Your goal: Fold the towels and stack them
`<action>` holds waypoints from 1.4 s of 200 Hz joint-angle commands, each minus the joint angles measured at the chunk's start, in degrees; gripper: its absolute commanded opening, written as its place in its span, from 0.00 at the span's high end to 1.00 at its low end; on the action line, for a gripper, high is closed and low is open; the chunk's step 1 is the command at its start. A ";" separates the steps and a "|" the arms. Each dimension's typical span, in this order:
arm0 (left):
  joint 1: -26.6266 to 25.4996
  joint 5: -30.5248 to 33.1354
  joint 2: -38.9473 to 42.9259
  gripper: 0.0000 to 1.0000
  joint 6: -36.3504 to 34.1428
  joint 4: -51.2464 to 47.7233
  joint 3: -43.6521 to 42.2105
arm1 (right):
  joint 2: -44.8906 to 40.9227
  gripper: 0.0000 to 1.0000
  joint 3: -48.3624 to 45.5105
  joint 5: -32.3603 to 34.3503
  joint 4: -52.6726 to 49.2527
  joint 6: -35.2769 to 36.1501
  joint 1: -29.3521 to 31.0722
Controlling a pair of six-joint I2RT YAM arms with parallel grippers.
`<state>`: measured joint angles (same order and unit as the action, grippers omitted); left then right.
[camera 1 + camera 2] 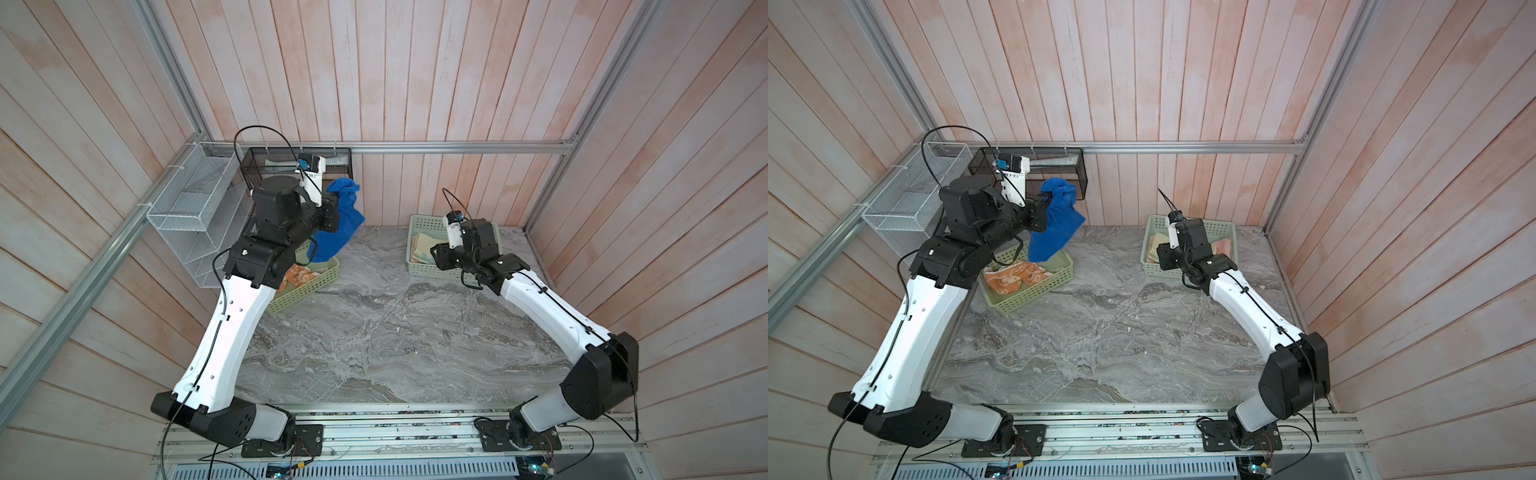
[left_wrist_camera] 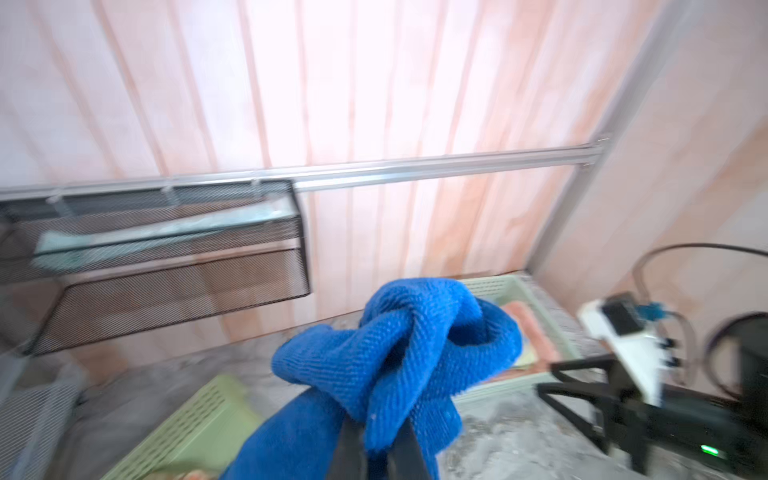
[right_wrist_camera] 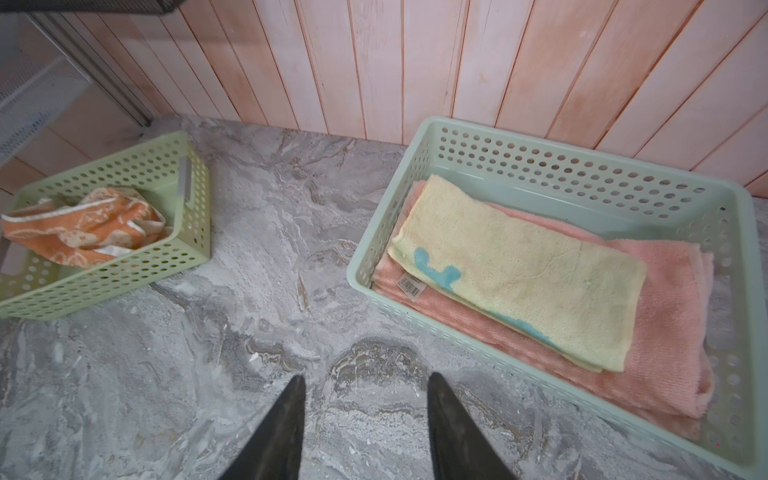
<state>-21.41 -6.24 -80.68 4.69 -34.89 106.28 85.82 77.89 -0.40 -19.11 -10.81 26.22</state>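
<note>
Right, the left gripper (image 2: 380, 432) is clamped tight on the blue towel (image 2: 399, 353), pinching a bunched, twisted knot of cloth between its jaws. The towel is up in the air, well clear of the marble table (image 1: 395, 332), just in front of the black mesh shelf (image 1: 332, 160) on the back wall. The rest of the cloth hangs down loose, and its lower tip dangles over the far end of the yellow-green basket (image 1: 1034, 299); whether it brushes the rim, I can't tell. Down in that basket lies the orange towel (image 3: 83, 232), crumpled, cream pattern showing.

Over on the other side, the right gripper (image 3: 366, 376) has its jaws apart with nothing between them. It hovers over bare marble, just beside the mint basket (image 3: 540, 166). Inside that one the stack is neat: the pink towel (image 3: 673, 311) folded flat on the bottom, and the yellow towel (image 3: 519, 266) folded on top of it, teal print peeking out and a barcode tag at one corner
</note>
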 commanded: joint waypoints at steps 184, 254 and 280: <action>-13.17 -3.19 -18.34 0.45 16.27 10.17 -34.03 | 4.99 0.53 -26.69 -14.01 3.50 -14.97 3.94; -19.45 5.59 -37.93 0.39 1.44 4.46 -14.67 | -1.98 0.53 -39.09 -16.43 7.88 -23.10 4.31; -20.40 7.26 -44.31 0.35 0.64 0.79 -8.71 | -5.27 0.52 -41.82 -17.65 7.99 -26.81 6.94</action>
<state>-41.36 -2.55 -120.27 8.91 -29.06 93.56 83.29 38.20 -15.81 -12.34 -32.88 30.79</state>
